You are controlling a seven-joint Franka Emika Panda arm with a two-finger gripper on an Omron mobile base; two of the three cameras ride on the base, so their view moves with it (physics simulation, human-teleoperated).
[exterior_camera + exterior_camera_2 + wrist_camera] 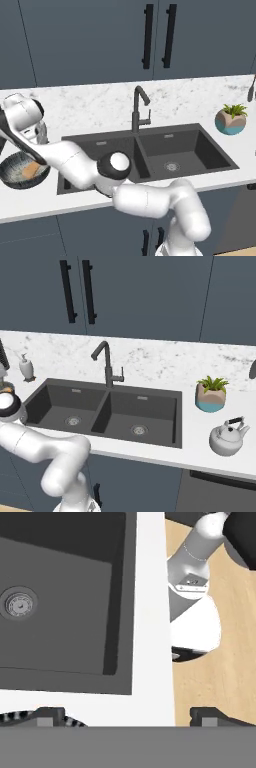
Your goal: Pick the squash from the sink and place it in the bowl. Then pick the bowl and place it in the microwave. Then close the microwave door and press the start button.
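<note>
Charcoal double-basin sink [150, 150] sunk into the white marbled table [90, 107], curved dark faucet [140, 107] rising at its back edge between the two basins. Wide blue-grey bowl [15, 175] standing on the table just left of the sink, partly hidden by the white arm. Orange squash [34, 170] lying inside the bowl, toward its sink-facing side. Tool [127, 716] held above the bowl just left of the sink, seen in the hand view as two dark finger tips [50, 716] set far apart at the bottom edge, nothing between them; spread wide. Streaked bowl rim [15, 717] peeking out beside the left tip in that view, with the sink's left basin and its round drain [19, 604] above.

Small potted plant [212, 393] in a pale and teal pot on the table right of the sink. Grey kettle [228, 437] with a dark handle nearer the front edge, right of the sink and just in front of the plant. White soap dispenser [26, 367] at the back, left of the sink. Dark blue cabinet doors with black bar handles [158, 36] above the sink.
</note>
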